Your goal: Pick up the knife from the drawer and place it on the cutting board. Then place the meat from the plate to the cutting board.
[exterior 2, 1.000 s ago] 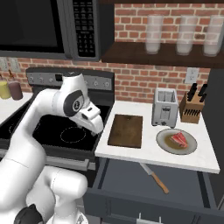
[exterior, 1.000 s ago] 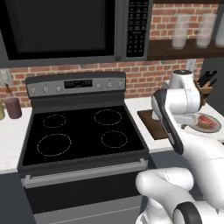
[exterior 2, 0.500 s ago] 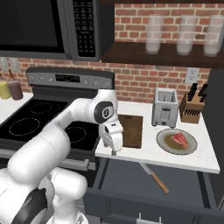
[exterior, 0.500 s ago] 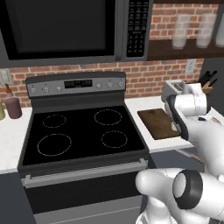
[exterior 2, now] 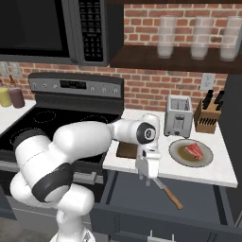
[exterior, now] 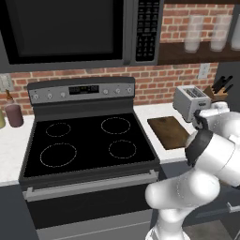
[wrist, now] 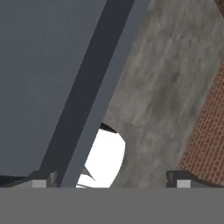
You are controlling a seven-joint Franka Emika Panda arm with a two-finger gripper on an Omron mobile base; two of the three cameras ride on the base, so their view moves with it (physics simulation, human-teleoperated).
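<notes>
The drawer [exterior 2: 208, 189] stands pulled out below the counter, and the knife [exterior 2: 168, 191] lies slantwise inside it, silver blade up-left, brownish handle down-right. My gripper [exterior 2: 146, 178] hangs open over the drawer's left part, its fingertips just left of the blade tip and nothing between them. In the hand view the gripper [wrist: 111, 179] has its tips far apart. The dark brown cutting board [exterior: 168, 131] lies on the counter right of the stove; my arm covers most of the cutting board [exterior 2: 124, 150] in the right base view. The red meat [exterior 2: 194, 150] rests on the plate [exterior 2: 177, 158].
A silver toaster [exterior 2: 178, 116] stands behind the plate and a knife block [exterior 2: 208, 116] sits at the counter's back right. The black stove [exterior: 89, 145] is left of the board. My white arm [exterior: 220, 145] hides the plate side of the counter in the left base view.
The arm has swung from over the stove across the counter edge and down to the open drawer beside the knife. The jaws have stayed wide.
</notes>
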